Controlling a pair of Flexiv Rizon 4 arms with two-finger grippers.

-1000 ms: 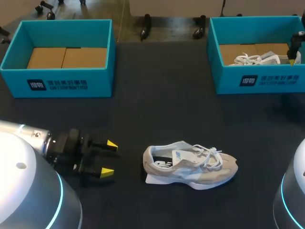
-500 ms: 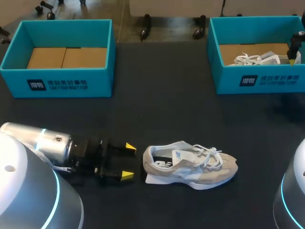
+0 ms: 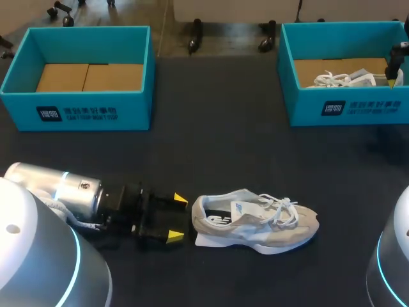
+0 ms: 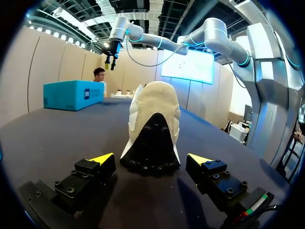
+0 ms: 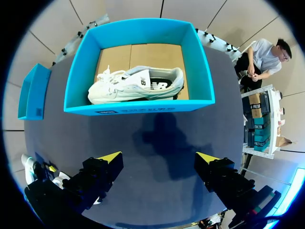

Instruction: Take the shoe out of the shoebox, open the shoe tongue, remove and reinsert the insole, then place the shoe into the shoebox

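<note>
A grey and white shoe (image 3: 255,221) stands on its sole on the dark table, heel toward my left arm. My left gripper (image 3: 177,218) stands open at table height, its yellow tips just short of the heel. In the left wrist view the black heel of the shoe (image 4: 151,143) fills the space just ahead of that open gripper (image 4: 151,158), touching neither finger. My right gripper (image 3: 391,80) hangs open high over the table just in front of the right teal shoebox (image 3: 348,109). From the right wrist view that gripper (image 5: 159,157) looks down on the shoebox (image 5: 138,107), which holds a second white shoe (image 5: 138,83).
An empty teal shoebox (image 3: 83,112) with a cardboard floor stands at the back left. The second shoe (image 3: 345,80) shows inside the right box.
My left arm has slid right along the table, bringing its open gripper up to the shoe's heel. The shoe and my right arm have stayed put.
</note>
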